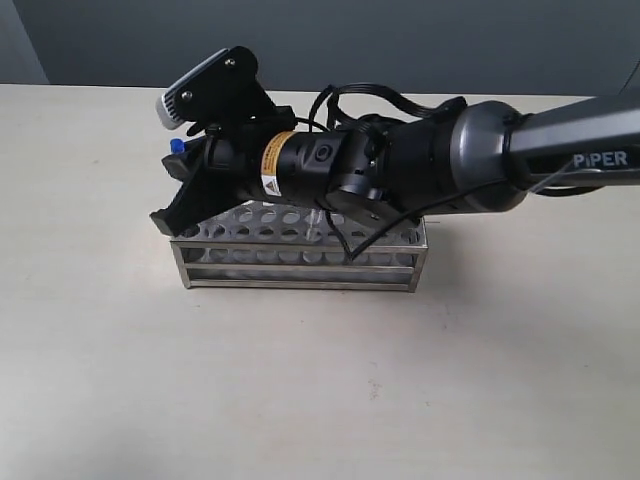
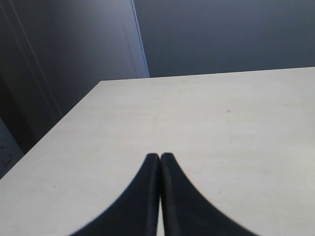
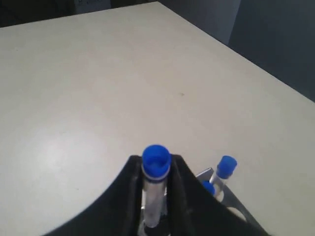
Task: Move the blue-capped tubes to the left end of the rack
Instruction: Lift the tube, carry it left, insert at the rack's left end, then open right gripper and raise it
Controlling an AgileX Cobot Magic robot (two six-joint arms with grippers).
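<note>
The silver rack (image 1: pixel 300 262) stands mid-table. My right arm reaches across it, and my right gripper (image 1: pixel 172 218) hangs over its left end. In the right wrist view this gripper (image 3: pixel 156 169) is shut on a blue-capped tube (image 3: pixel 156 160), held upright with its lower end hidden between the fingers. Two more blue-capped tubes (image 3: pixel 226 167) (image 3: pixel 208 187) stand just beside it at the rack's corner (image 3: pixel 235 202). One blue cap (image 1: pixel 176 146) peeks out behind the gripper. My left gripper (image 2: pixel 160 156) is shut on nothing above bare table.
The pale tabletop (image 1: pixel 300 400) spreads all around the rack. A dark wall (image 1: pixel 400 40) runs behind the table's far edge. The right arm's body and cables (image 1: pixel 400 165) cover much of the rack's top plate.
</note>
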